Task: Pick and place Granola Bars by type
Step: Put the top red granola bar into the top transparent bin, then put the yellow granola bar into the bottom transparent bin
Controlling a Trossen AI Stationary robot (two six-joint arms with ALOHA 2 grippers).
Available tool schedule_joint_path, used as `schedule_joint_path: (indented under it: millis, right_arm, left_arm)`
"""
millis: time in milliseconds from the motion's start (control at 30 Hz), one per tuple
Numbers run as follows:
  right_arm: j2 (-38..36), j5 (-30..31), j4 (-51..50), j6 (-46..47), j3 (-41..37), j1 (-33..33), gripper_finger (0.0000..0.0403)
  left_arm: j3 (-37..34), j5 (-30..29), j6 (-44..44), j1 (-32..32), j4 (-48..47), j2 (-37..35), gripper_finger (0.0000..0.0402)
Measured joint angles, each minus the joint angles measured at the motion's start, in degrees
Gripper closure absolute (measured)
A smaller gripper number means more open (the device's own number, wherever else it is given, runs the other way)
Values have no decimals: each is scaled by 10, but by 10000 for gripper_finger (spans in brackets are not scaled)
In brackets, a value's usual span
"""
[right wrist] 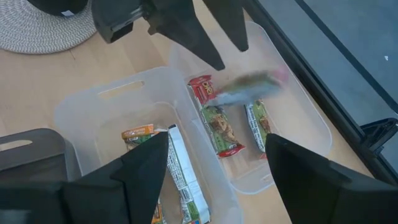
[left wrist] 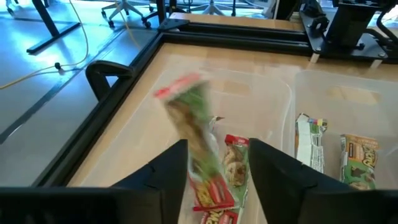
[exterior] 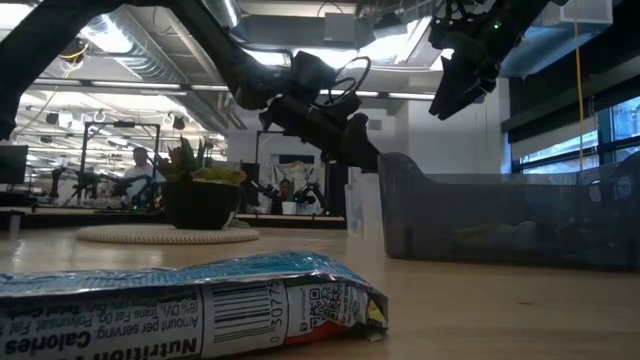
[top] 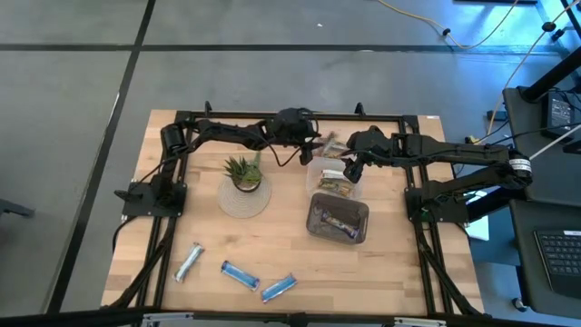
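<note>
My left gripper (left wrist: 217, 148) stands open over the far clear bin (top: 329, 143). A green-and-red granola bar (left wrist: 189, 118) shows blurred in the air just ahead of its fingers; in the right wrist view this bar (right wrist: 249, 87) is apart from the left fingers (right wrist: 199, 37). Two like bars (right wrist: 217, 124) lie flat on that bin's floor. My right gripper (right wrist: 217, 137) hangs open and empty above the middle clear bin (top: 338, 184), which holds a silvery-white bar (right wrist: 180, 177) and a green-tan one (left wrist: 359, 160). Three blue bars (top: 241, 273) lie on the table near its front edge.
A dark bin (top: 338, 218) with purple bars stands nearer than the clear bins. A potted plant (top: 243, 171) sits on a round woven mat (top: 243, 198) left of the bins. A black frame (top: 272, 116) rims the table. Bare wood lies between the mat and the blue bars.
</note>
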Motion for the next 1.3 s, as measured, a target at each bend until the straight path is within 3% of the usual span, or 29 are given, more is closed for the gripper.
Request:
schedule_joint_path:
  millis: [233, 333, 567, 767, 900, 1067, 1300]
  right_arm:
    - [0, 0, -1, 0, 0, 0, 131]
    - [0, -6, -4, 0, 0, 0, 131]
    - [0, -32, -11, 0, 0, 0, 131]
    - [0, -35, -11, 0, 0, 0, 131]
    - [0, -35, -11, 0, 0, 0, 131]
    - [0, -35, -10, 12, 0, 0, 131]
    - [0, -35, -10, 17, 0, 0, 131]
  left_arm:
    - [0, 18, -45, 0, -25, -27, 213]
    - [0, 29, -32, -3, -88, -68, 213]
    - [0, 10, -2, -35, -358, -234, 216]
    - [0, 10, -87, -102, -644, -365, 217]
    - [-7, -21, -207, -182, -757, -426, 215]
    - [-76, -162, -434, -311, -770, -488, 213]
    - [-202, -196, -787, -478, -768, -525, 214]
